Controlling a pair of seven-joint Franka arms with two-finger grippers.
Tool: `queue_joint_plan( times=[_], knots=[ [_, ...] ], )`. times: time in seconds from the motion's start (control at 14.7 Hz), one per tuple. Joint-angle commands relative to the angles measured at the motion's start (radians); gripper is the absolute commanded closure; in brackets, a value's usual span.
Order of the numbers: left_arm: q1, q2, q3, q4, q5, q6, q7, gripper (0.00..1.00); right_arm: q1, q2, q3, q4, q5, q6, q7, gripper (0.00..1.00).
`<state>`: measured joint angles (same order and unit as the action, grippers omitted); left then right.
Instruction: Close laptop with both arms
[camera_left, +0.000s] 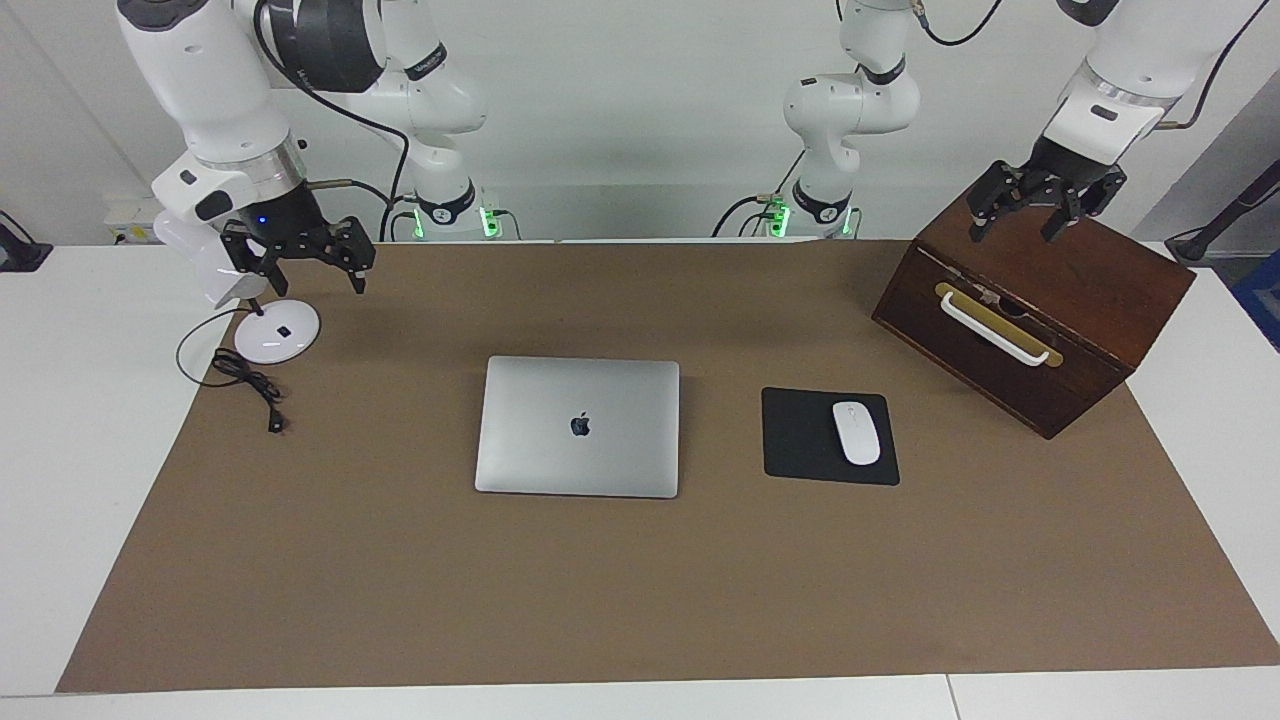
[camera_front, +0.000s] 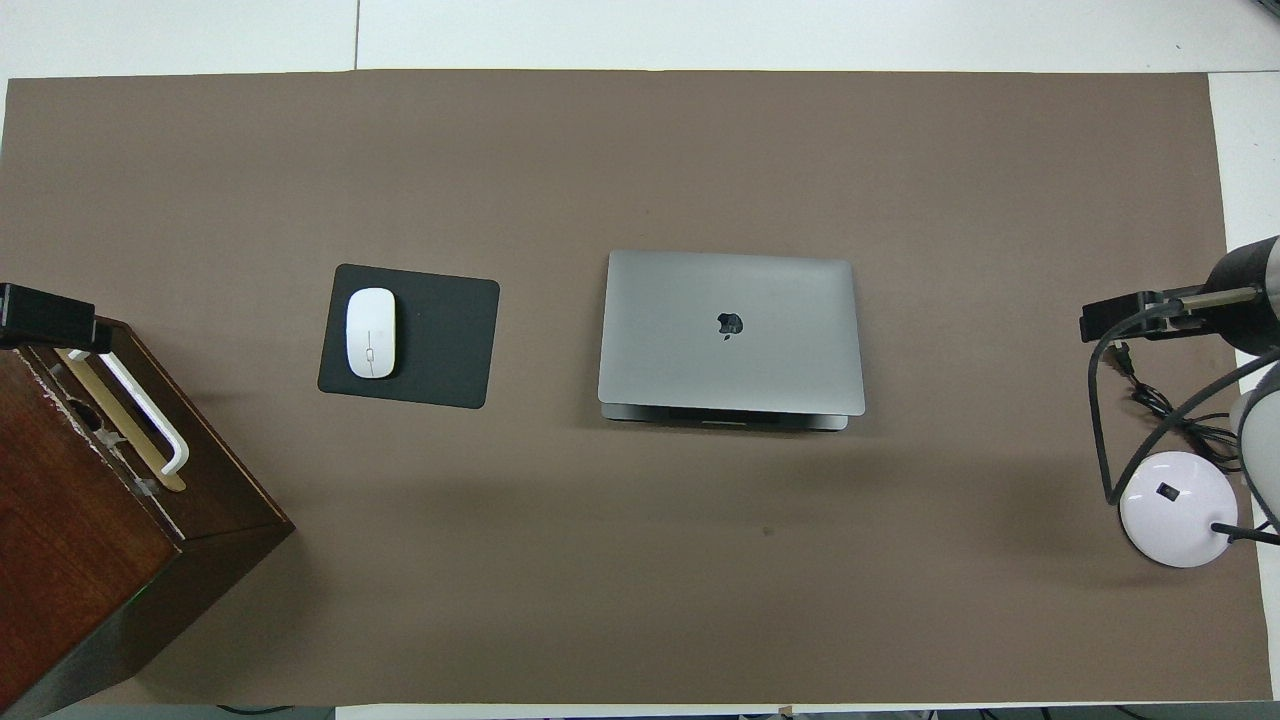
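The silver-grey laptop (camera_left: 578, 427) (camera_front: 730, 333) lies at the middle of the brown mat with its lid slightly open, dark logo facing up. A thin strip of its base shows under the lid's edge nearer the robots. My left gripper (camera_left: 1012, 233) (camera_front: 45, 316) hangs open over the top of the wooden box, holding nothing. My right gripper (camera_left: 320, 287) (camera_front: 1112, 318) hangs open above the mat beside the white lamp, also holding nothing. Both grippers are well away from the laptop.
A dark wooden box (camera_left: 1040, 310) with a white handle (camera_left: 995, 328) stands at the left arm's end. A black mouse pad (camera_left: 800, 440) with a white mouse (camera_left: 856, 432) lies beside the laptop. A white lamp base (camera_left: 277, 331) and black cable (camera_left: 245, 380) are at the right arm's end.
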<state>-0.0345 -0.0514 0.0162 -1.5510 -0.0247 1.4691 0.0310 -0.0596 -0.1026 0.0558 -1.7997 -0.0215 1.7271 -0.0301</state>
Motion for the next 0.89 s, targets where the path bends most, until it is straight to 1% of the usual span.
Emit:
queue_joint_plan(
  times=[0.0, 0.61, 0.82],
  knots=[
    [0.010, 0.013, -0.005, -0.014, 0.009, -0.015, 0.003, 0.00, -0.011, -0.019, 0.004, -0.015, 0.006, -0.004, -0.027, 0.00],
    [0.005, 0.013, -0.007, -0.017, 0.012, -0.013, -0.029, 0.00, -0.013, -0.017, 0.004, -0.013, 0.006, 0.000, -0.025, 0.00],
    [-0.004, 0.010, -0.007, -0.032, 0.015, 0.002, -0.026, 0.00, -0.013, -0.017, 0.003, -0.012, 0.006, 0.002, -0.021, 0.00]
  ],
)
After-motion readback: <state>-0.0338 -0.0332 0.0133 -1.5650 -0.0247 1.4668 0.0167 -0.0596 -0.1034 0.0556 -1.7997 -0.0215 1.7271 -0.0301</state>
